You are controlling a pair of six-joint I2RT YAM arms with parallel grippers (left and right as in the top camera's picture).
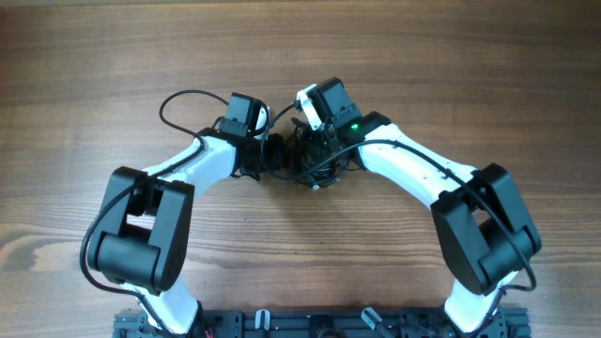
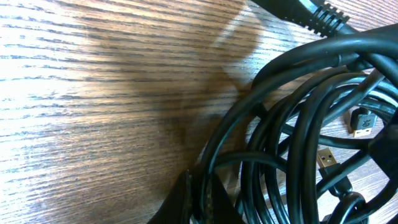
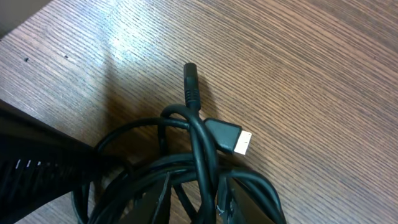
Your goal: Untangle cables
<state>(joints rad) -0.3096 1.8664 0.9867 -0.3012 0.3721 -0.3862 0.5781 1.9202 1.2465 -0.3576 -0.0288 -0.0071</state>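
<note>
Cables: a knotted black bundle [image 1: 315,161] lies on the table near its middle, between the two grippers.
Table: brown wood grain [image 1: 141,56], with the bundle resting on it.
Left gripper: [image 1: 270,152] sits at the bundle's left edge. In the left wrist view its fingers [image 2: 198,198] are pressed together, and a cord curves down to their tip. I cannot tell whether that cord is pinched.
Right gripper: [image 1: 315,141] is over the top of the bundle. The right wrist view shows only a dark finger [image 3: 242,202] low in the frame with cords lying across it, but the fingers are partly open. I cannot tell whether they are moving.
Loops: in the left wrist view several cords [image 2: 298,124] overlap in curved loops.
Small plugs: two metal-tipped ends [image 2: 362,121] [image 2: 324,160] lie among those loops.
Flat plug: in the right wrist view a silver-tipped plug [image 3: 233,138] sticks out of the knot.
Round end: a ribbed round end [image 3: 191,84] points away from the knot, just beside the flat plug.
</note>
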